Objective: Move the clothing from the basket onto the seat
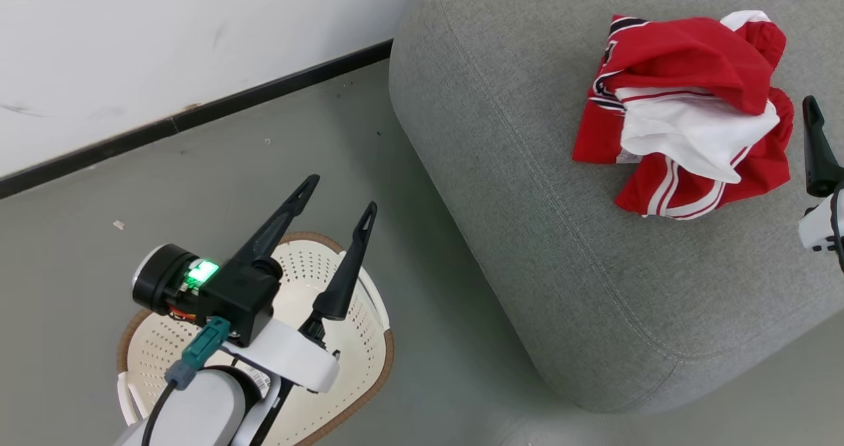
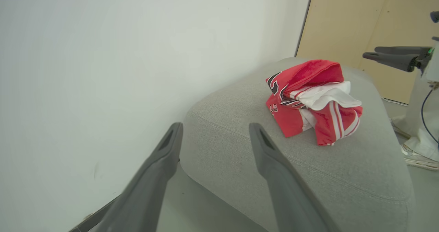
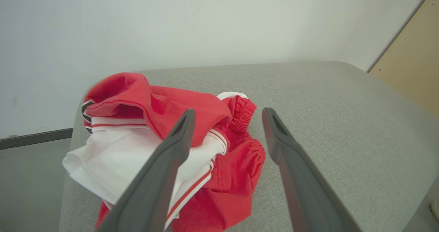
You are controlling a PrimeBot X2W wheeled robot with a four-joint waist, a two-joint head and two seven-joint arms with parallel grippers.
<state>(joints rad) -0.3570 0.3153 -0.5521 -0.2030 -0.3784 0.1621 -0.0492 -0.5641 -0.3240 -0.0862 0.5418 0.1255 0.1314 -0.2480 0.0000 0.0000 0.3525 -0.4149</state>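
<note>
The clothing (image 1: 686, 116), a crumpled red-and-white pile, lies on the seat (image 1: 527, 189), a big light-grey cushion. The cream basket (image 1: 359, 340) sits on the floor at the lower left, partly hidden by my left arm; what shows of its inside is bare. My left gripper (image 1: 343, 192) hovers open above the basket's far rim, holding nothing. In the left wrist view, the left gripper (image 2: 215, 127) faces the seat (image 2: 240, 146) and the clothing (image 2: 312, 101). My right gripper (image 3: 229, 112) stands open just to the right of the clothing (image 3: 137, 149), gripping nothing. One of its fingers (image 1: 817, 146) shows at the right edge.
A white wall with a black baseboard (image 1: 198, 113) runs behind the grey floor (image 1: 198, 189). A tan panel (image 2: 360, 26) stands beyond the seat. A person's foot in a pale shoe (image 2: 420, 158) rests on the floor beside the seat's far side.
</note>
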